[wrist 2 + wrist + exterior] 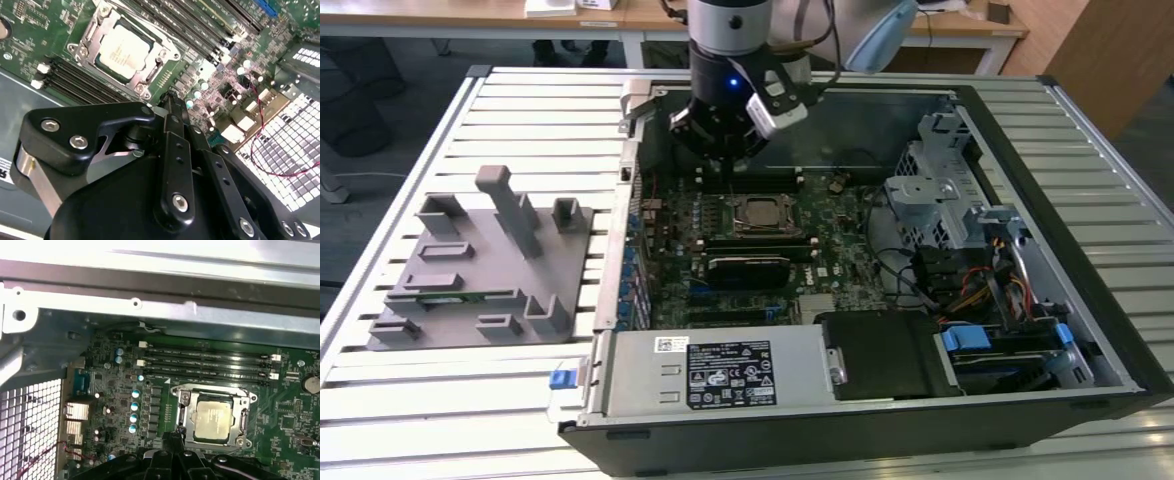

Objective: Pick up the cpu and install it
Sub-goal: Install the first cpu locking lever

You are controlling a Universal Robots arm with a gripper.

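Cpu (121, 51) seated in socket frame (216, 392); gripper (170, 100) above, jaws together, holding nothing.

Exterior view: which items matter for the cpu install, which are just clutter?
Job:
- cpu, seated in its socket on the motherboard
- gripper, above the board

Lying about:
- grey fixture block beside the computer case
- power supply
- drive cage
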